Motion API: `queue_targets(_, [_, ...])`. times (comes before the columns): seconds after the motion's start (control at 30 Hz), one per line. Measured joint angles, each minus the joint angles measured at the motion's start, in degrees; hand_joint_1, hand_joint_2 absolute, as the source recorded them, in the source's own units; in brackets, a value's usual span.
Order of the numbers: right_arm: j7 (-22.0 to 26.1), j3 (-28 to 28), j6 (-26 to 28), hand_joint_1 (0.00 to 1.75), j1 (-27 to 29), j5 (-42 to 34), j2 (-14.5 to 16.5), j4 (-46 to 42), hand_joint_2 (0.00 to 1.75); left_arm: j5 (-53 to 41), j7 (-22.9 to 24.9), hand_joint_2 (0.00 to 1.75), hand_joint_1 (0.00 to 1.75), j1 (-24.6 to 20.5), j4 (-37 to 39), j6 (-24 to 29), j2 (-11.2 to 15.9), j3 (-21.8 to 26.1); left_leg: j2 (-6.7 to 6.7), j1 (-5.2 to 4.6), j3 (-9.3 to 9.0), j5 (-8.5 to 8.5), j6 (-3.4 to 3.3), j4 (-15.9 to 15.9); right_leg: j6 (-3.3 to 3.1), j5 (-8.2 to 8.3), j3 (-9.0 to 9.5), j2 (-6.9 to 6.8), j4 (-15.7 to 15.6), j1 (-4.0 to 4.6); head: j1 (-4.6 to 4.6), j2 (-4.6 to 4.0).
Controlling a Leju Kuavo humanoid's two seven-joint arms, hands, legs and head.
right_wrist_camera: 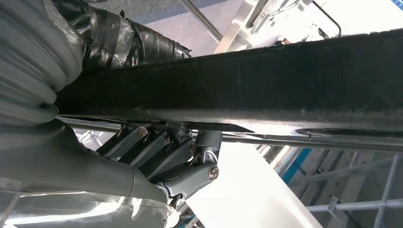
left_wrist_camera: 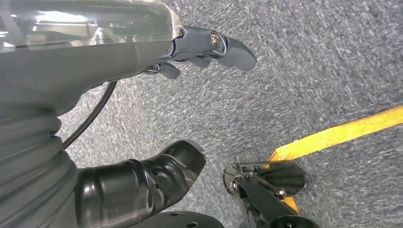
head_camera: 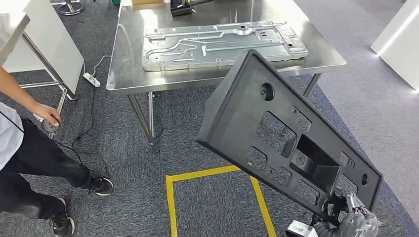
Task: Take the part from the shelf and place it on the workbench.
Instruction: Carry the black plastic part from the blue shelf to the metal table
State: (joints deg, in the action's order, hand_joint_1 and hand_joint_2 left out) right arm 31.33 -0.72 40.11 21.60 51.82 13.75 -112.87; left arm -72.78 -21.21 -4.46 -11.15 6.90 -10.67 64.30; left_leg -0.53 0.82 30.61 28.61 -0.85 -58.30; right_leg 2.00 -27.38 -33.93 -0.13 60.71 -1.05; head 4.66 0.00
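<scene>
Right hand (head_camera: pixel 356 217) fingers (right_wrist_camera: pixel 157 149) clamp the large black perforated plastic panel (head_camera: pixel 276 133) by its edge; left hand (left_wrist_camera: pixel 142 52) hangs with fingers apart, holding nothing. Keep the panel level and set it on bare steel bench (head_camera: pixel 128 59) beside the grey stamped metal plate (head_camera: pixel 222 44)

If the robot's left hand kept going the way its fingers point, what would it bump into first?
Most likely the grey carpet floor. The left hand hangs with its fingers apart, holding nothing, and only carpet lies ahead of them. The yellow tape line sits off to one side; depth is hard to judge.
</scene>
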Motion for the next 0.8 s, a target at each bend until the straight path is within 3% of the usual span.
queue_targets(0.07, [-0.1, 0.1, 0.0, 1.75, -0.1, -0.1, 0.0, 0.1, 1.75, 0.0, 0.1, 1.75, 0.00, -0.1, 0.0, 0.0, 0.0, 0.0, -0.04, -0.14, -0.16, 0.23, 0.66, 0.1, -0.64, -0.23, 0.50, 0.06, -1.2, 0.39, -0.04, 0.00])
queue_targets(0.17, [-0.3, 0.2, 0.0, 1.75, -0.1, -0.2, -0.1, 0.1, 1.75, 0.0, 0.3, 1.75, 0.00, -0.1, 0.0, 0.0, 0.0, 0.0, -0.09, 0.01, -0.07, 1.38, 1.48, -0.9, -1.72, -0.30, 0.80, 0.28, -1.5, 0.20, -0.08, 0.00])
queue_targets(0.2, [-0.3, 0.3, 0.0, 1.75, -0.1, -0.3, -0.1, 0.1, 1.75, 0.1, 0.4, 1.75, 0.00, -0.1, 0.0, 0.0, 0.1, 0.0, -0.06, 0.05, 0.78, 2.68, 1.62, -3.0, -2.08, -0.32, 0.96, 0.29, -1.7, 0.13, -0.08, 0.00])
queue_targets(0.27, [-0.5, 0.5, 0.0, 1.75, -0.3, -0.3, -0.2, 0.2, 1.75, 0.2, 0.6, 1.75, 0.00, -0.1, 0.0, 0.0, 0.1, 0.0, 0.01, 0.06, 4.40, 6.23, 1.68, -10.5, -2.61, -0.54, 1.16, 0.23, -1.7, 0.36, -0.11, 0.00])
queue_targets(0.3, [-0.5, 0.6, 0.0, 1.75, -0.3, -0.3, -0.2, 0.2, 1.75, 0.2, 0.7, 1.75, 0.00, 0.0, 0.0, 0.0, 0.1, 0.0, 0.02, 0.05, 6.37, 7.39, 1.68, -14.0, -2.81, -0.66, 1.26, 0.24, -1.7, 0.51, -0.12, 0.00])
queue_targets(0.33, [-0.5, 0.7, 0.0, 1.75, -0.3, -0.4, -0.3, 0.3, 1.75, 0.2, 0.8, 1.75, 0.00, 0.1, 0.0, 0.0, 0.1, 0.0, 0.02, 0.05, 7.71, 7.53, 1.64, -16.2, -2.95, -0.81, 1.42, 0.29, -1.7, 0.64, -0.13, 0.00])
queue_targets(0.37, [-0.6, 0.8, 0.0, 1.75, -0.3, -0.4, -0.3, 0.4, 1.75, 0.2, 0.8, 1.75, 0.00, 0.1, 0.0, 0.0, 0.1, 0.0, 0.02, 0.04, 8.03, 6.39, 1.56, -16.0, -3.02, -0.99, 1.68, 0.38, -1.7, 0.74, -0.12, 0.00])
queue_targets(0.4, [-0.6, 0.8, 0.0, 1.75, -0.3, -0.5, -0.3, 0.4, 1.75, 0.3, 0.8, 1.75, 0.00, 0.1, 0.0, 0.0, 0.1, 0.0, 0.04, 0.04, 7.31, 4.28, 1.40, -13.7, -3.02, -1.22, 2.04, 0.48, -1.6, 0.80, -0.12, 0.00])
queue_targets(0.47, [-0.7, 0.9, 0.0, 1.75, -0.3, -0.5, -0.4, 0.4, 1.75, 0.3, 0.8, 1.75, 0.00, 0.2, 0.0, 0.1, 0.3, 0.1, 0.15, -0.10, 4.53, -0.12, 0.89, -6.3, -2.74, -1.81, 2.66, 0.65, -1.5, 0.94, -0.10, 0.00])
queue_targets(0.5, [-0.7, 1.0, 0.0, 1.75, -0.4, -0.5, -0.4, 0.4, 1.75, 0.3, 0.9, 1.75, 0.00, 0.1, 0.0, 0.1, 0.3, 0.1, 0.22, -0.22, 3.42, -1.16, 0.64, -3.6, -2.50, -2.05, 2.74, 0.74, -1.4, 1.00, -0.09, 0.00])
queue_targets(0.53, [-0.7, 1.1, 0.0, 1.75, -0.4, -0.6, -0.4, 0.4, 1.75, 0.3, 0.9, 1.75, 0.00, 0.1, 0.0, 0.2, 0.4, 0.2, 0.28, -0.39, 2.84, -1.47, 0.44, -1.9, -2.23, -2.20, 2.70, 0.80, -1.3, 1.00, -0.07, 0.00])
queue_targets(0.67, [-0.7, 1.3, 0.0, 1.75, -0.5, -0.6, -0.5, 0.4, 1.75, 0.3, 1.1, 1.75, 0.00, 0.1, 0.0, 0.2, 0.5, 0.2, 0.30, -0.36, 2.15, -1.36, -0.47, -0.5, -1.02, -2.92, 2.51, 0.80, -0.6, 0.81, -0.05, 0.00])
queue_targets(0.73, [-0.7, 1.4, 0.0, 1.75, -0.6, -0.7, -0.6, 0.4, 1.75, 0.3, 1.2, 1.75, 0.00, 0.0, 0.0, 0.3, 0.5, 0.3, 0.25, -0.18, 1.61, -1.39, -1.02, 0.0, -0.49, -5.32, 0.36, 0.65, 4.0, 0.60, -0.01, 0.00])
queue_targets(0.8, [-0.8, 1.4, 0.0, 1.75, -0.6, -0.8, -0.8, 0.5, 1.75, 0.3, 1.3, 1.75, 0.00, -0.1, 0.0, 0.2, 0.5, 0.3, 0.21, -0.20, 1.32, -1.12, -1.29, 0.0, -0.08, -8.02, -3.82, 0.56, 11.3, 0.41, 0.01, 0.00])
